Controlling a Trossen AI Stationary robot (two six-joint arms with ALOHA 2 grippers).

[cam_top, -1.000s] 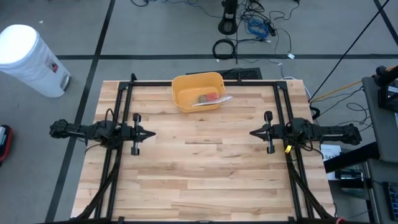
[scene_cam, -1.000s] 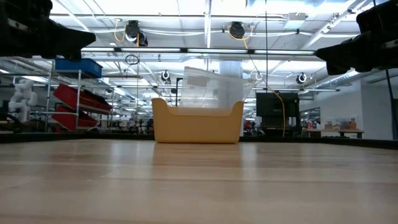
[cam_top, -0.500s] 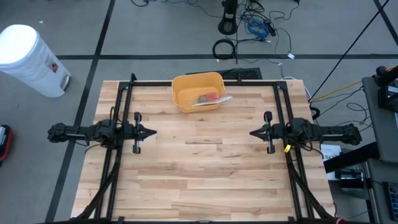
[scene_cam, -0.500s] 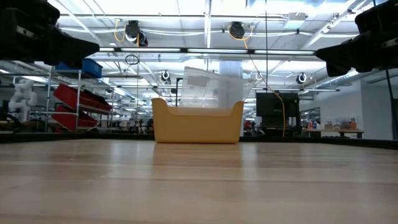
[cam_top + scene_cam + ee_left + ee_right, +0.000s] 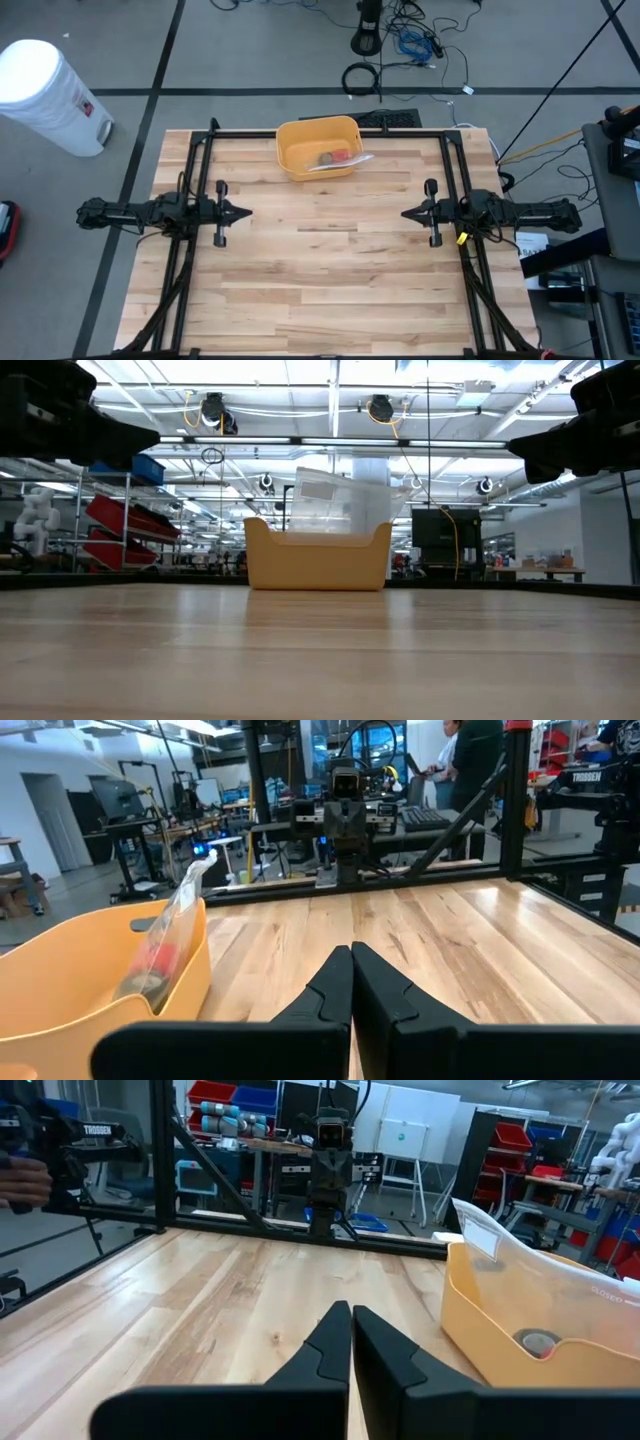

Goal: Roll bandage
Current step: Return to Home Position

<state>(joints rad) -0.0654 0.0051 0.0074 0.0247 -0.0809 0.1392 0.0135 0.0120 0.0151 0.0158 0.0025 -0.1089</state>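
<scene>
High view: zip bag (image 5: 338, 160) in bin (image 5: 288, 152), beyond left hand (image 5: 247, 212), right hand (image 5: 404, 212).

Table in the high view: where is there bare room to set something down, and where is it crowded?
Bare wood lies between the left claw and right claw, both shut, and across the table's whole half away from the yellow bin. Strips beside the bin are free. Only the bin, holding the zip bag, is crowded.

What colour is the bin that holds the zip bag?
Yellow. The bin shows best in the high view.
</scene>
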